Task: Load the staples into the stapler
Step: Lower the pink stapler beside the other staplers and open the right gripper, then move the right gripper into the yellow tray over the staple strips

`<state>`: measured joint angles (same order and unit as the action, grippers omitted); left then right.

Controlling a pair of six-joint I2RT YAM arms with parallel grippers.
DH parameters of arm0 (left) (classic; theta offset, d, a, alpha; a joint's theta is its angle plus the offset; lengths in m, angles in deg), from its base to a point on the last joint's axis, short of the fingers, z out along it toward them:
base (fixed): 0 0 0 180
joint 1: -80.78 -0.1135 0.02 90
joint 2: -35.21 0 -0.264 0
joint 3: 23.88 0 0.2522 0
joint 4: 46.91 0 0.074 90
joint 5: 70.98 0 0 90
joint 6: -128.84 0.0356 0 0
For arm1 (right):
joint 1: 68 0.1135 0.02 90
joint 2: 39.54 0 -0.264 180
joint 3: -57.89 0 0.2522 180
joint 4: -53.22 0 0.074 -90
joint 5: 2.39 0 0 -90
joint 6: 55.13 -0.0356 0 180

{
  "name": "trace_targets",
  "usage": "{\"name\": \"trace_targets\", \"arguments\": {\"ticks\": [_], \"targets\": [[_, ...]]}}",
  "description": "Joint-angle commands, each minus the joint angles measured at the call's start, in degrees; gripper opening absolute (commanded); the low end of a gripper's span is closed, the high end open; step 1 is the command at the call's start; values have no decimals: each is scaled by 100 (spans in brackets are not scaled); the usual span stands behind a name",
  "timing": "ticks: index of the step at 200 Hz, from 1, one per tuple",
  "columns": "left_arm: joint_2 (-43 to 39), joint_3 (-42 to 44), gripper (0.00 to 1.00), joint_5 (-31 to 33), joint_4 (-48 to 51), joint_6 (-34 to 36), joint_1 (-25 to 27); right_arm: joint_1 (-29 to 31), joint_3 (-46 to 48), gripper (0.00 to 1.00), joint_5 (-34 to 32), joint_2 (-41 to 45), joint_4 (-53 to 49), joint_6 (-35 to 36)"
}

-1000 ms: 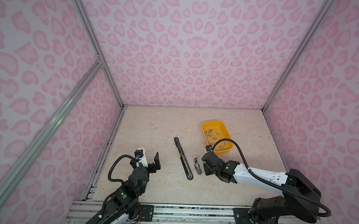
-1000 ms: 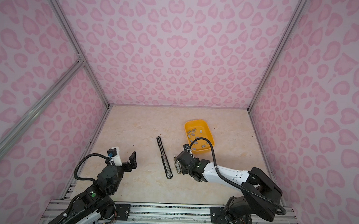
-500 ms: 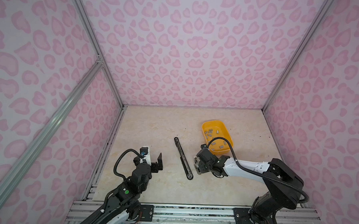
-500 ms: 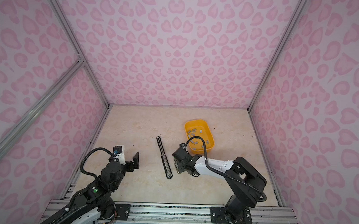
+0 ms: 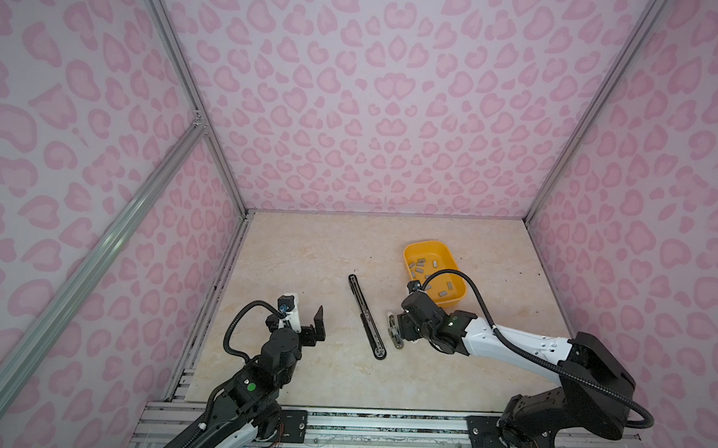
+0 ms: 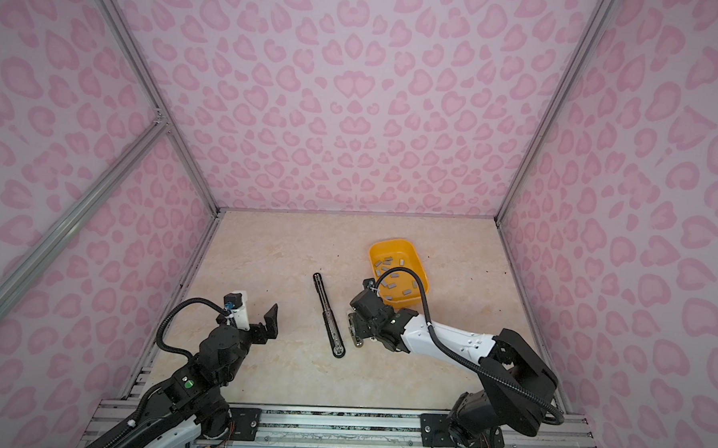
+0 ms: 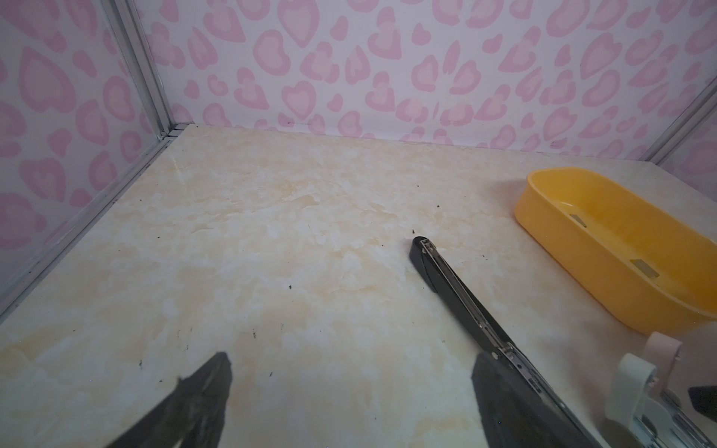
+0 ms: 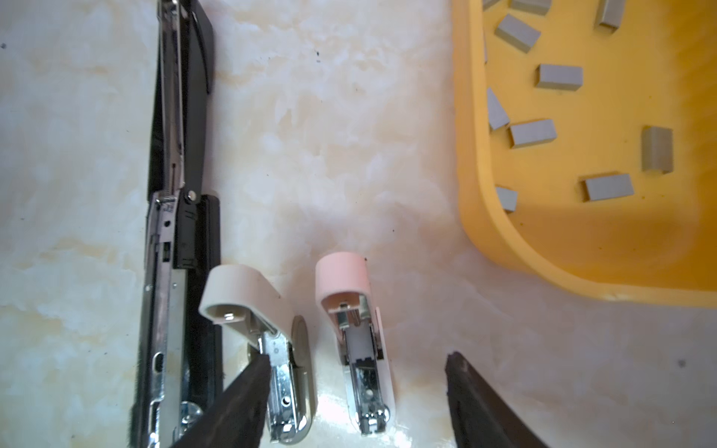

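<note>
Three staplers lying opened: pink stapler [image 8: 341, 279] and beige stapler [image 8: 244, 291] beneath the wide-spread, empty right gripper [image 8: 357, 360], long black stapler [image 8: 198, 97] just beside them. Looks like the fetching step, calling next for a reach into the yellow tray [image 8: 471, 116], holding a dozen or so loose staples [image 8: 533, 133] and nothing else, to pinch one strip. Likewise agape and gripping nothing, left gripper [image 7: 351, 357] well apart.

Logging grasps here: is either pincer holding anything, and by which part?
Nothing is held. The left pincer is open and empty; the right pincer stands open around the pink stapler, not clamping it.
</note>
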<state>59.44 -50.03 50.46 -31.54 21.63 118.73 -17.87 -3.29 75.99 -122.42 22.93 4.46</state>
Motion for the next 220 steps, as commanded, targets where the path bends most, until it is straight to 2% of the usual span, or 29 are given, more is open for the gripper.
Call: {"name": "trace_targets", "arguments": {"ticks": [1, 23, 55, 72, 105, 128, 177, 195, 220], "targets": [[-110, 48, 98, 28, -151, 11, -6, 6, -58, 71, -341, 199, -342, 62], [-112, 51, 97, 16, -160, 23, -5, -11, -231, 71, -873, 484, -701, 155], [-46, 26, 98, 2, -167, 34, -5, -270, -577, 73, -976, 754, -973, 408], [-8, 13, 98, 3, -177, 25, -2, -638, -802, 73, -888, 682, -1110, 550], [78, -1, 98, -37, -204, 42, 1, -1660, -1388, 71, -26, -259, -1377, 791], [91, 8, 98, -102, -214, 38, -4, -2253, -2331, 63, 404, -1304, -2181, 1059], [108, 3, 98, -165, -225, 52, 1, -2561, -2669, 63, 306, -2070, -2079, 1064], [114, 12, 98, -189, -240, 60, -5, -2597, -2789, 60, 363, -2367, -2171, 1081], [110, 18, 98, -250, -255, 78, -3, -2566, -2661, 59, 376, -2379, -2183, 1032]]}}
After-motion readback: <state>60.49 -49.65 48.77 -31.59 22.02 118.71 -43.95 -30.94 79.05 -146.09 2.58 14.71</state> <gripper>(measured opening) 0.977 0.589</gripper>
